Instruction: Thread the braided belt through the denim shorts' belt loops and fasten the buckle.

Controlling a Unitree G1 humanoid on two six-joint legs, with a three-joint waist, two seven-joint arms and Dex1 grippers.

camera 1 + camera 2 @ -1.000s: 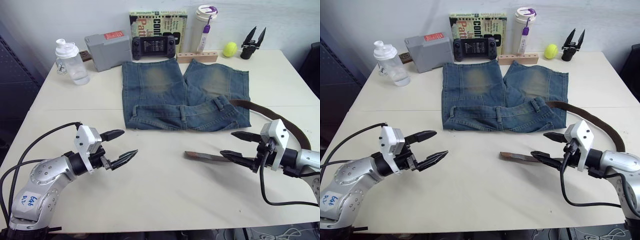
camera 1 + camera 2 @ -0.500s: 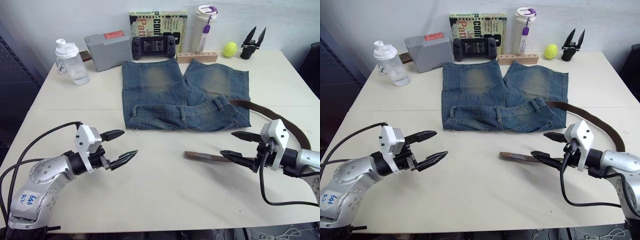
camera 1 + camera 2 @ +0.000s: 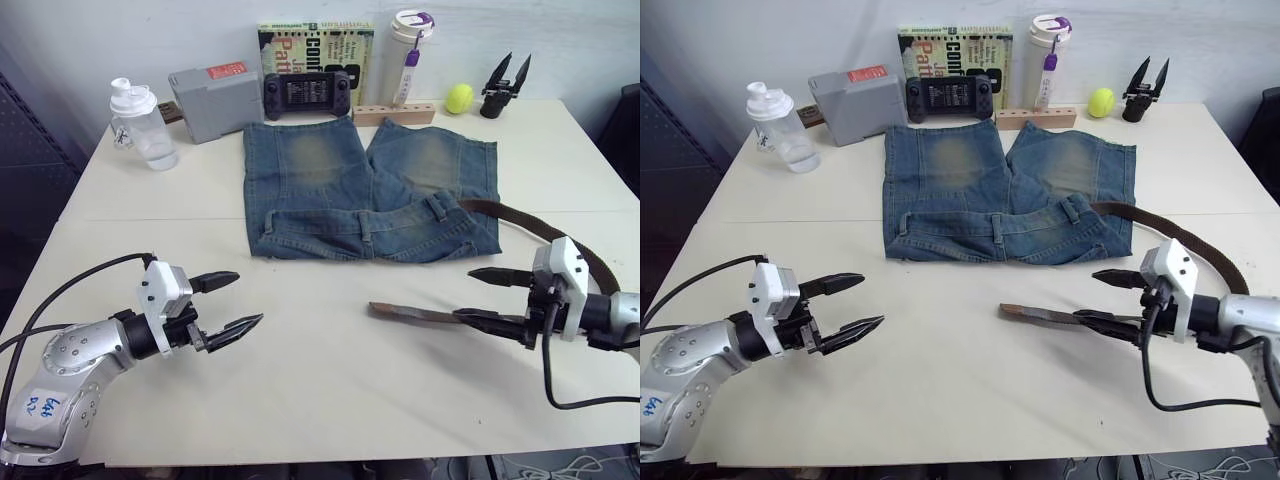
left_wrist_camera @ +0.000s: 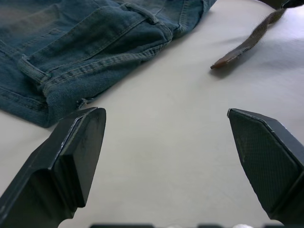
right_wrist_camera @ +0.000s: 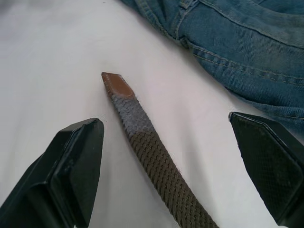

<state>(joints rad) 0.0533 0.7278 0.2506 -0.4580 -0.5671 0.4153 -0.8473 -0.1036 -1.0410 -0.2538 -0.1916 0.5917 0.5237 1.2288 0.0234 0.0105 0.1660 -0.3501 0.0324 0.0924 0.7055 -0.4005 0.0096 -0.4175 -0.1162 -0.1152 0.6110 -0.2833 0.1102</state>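
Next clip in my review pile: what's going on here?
A two-armed robot is working on a belt-threading job. The denim shorts lie flat on the table. The braided belt runs out of their waistband at the right, its tip on the table. The right gripper is open around the belt's free end; the left gripper hovers open, holding nothing.

Cream table (image 3: 330, 390), matte, faint seam running side to side across middle. Pale grey-white wall (image 3: 130, 35) behind far edge. Along far edge: clear bottle (image 3: 143, 126) with white cap near far left corner, grey box (image 3: 215, 100) with red label, black handheld console (image 3: 308, 94) leaning on book (image 3: 318, 45), wooden block (image 3: 394, 113), white tumbler (image 3: 412, 42) with purple lid, yellow-green ball (image 3: 459, 98), spare black gripper (image 3: 503, 86) near far right corner. Dark area beyond left edge. Light even, soft shadows.
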